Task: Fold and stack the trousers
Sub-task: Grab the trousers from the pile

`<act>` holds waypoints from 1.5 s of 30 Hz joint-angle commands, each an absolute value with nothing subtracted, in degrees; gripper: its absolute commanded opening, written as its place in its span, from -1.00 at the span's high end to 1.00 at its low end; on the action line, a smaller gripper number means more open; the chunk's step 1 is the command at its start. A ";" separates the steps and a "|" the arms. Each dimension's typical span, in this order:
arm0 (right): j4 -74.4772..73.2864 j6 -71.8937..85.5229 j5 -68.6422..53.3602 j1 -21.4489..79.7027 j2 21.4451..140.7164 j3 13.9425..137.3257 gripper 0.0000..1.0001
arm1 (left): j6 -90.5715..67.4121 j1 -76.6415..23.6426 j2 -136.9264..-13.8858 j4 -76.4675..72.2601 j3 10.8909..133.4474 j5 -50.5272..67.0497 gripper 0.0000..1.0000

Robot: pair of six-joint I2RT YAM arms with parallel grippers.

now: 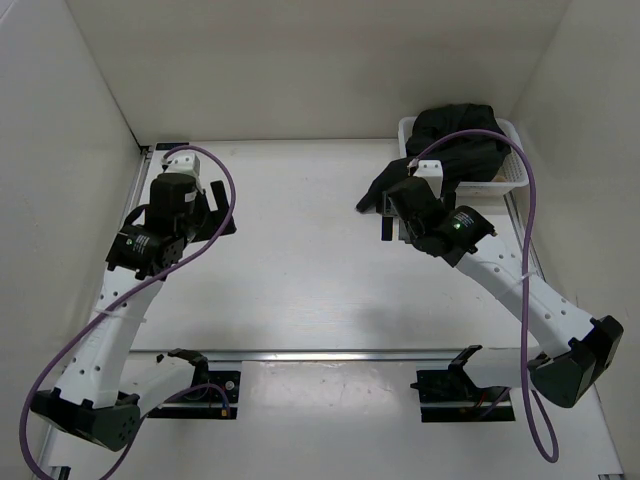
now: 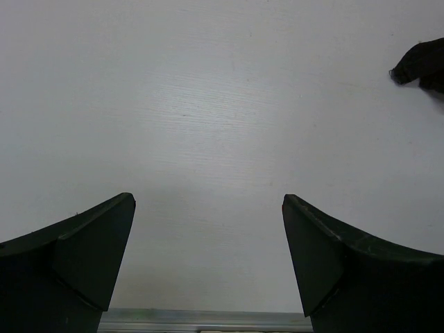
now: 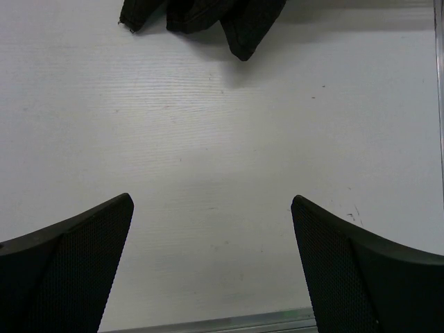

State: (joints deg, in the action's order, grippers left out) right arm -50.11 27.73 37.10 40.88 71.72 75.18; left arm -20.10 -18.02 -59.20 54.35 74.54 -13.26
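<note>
1. Top external view: the trousers (image 1: 455, 140) lie as a crumpled black heap in a white basket (image 1: 513, 178) at the far right corner of the table (image 1: 300, 270). One loose end spills over the basket's near-left rim onto the table surface.
2. Right wrist view: the right gripper (image 3: 211, 229) hovers over bare table, its fingers (image 3: 76, 263) spread wide with nothing between them. The spilled end of the trousers (image 3: 208, 17) lies ahead of it, near but not touched.
3. Left wrist view: the left gripper (image 2: 208, 229) is likewise released and holds nothing. Only a tip of the trousers (image 2: 423, 62) shows, well apart at the upper right.
4. Step in hand, as judged: the approach for a first grasp. No folding has begun, and the garment is not yet out of the basket.
5. Next move, as judged: the right gripper should advance to the spilled end, close on an edge of the fabric and draw the heap onto open table. The left gripper must cross over to take a second hold for spreading.
</note>
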 commanded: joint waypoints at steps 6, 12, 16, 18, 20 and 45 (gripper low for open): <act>-52.81 28.65 39.54 40.87 69.08 75.67 -1.00 | -22.59 -18.28 -59.67 55.46 74.09 -15.38 -1.00; -54.05 25.75 41.91 40.87 68.55 74.97 -1.00 | -23.12 -18.28 -60.21 55.46 74.09 -14.85 -1.00; -53.53 23.82 49.19 40.87 66.80 74.97 -1.00 | -22.50 -18.28 -60.21 55.99 74.09 -15.46 -1.00; -51.78 23.82 50.36 40.26 65.75 74.97 -1.00 | -21.97 -18.28 -60.21 55.99 74.61 -16.25 -1.00; -48.17 20.33 45.73 36.24 64.60 74.97 -1.00 | -21.97 -18.28 -60.21 55.99 74.62 -16.26 -1.00; -55.20 22.59 0.44 -5.54 127.52 134.20 -0.38 | -22.15 -18.28 -66.00 55.54 78.04 -15.99 -1.00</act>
State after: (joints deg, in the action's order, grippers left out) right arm -52.21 20.78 2.79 -4.89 127.46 129.78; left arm -22.33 -18.04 -66.26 54.41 75.59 -15.66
